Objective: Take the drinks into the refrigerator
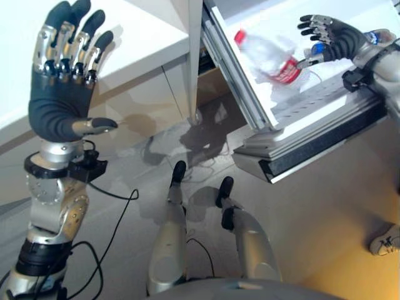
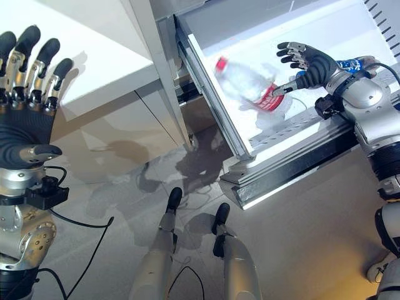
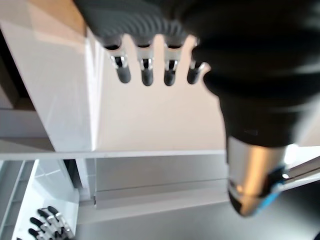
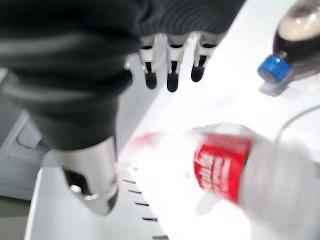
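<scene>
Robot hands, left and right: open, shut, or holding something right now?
Left robot hand: open, raised, holding nothing.
Right robot hand: open above the clear bottle with the red label, not gripping it.

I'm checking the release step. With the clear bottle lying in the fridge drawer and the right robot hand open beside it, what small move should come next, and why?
Probably move the right robot hand further over the clear bottle, staying in the drawer. Its fingers are spread, with the clear red-capped bottle on the drawer floor just beside them, and a blue-capped dark bottle lies close by, so a small shift over the clear one avoids nudging the other.

Head eyes look down, sharing the drawer (image 1: 325,106); wrist cameras sit close.
</scene>
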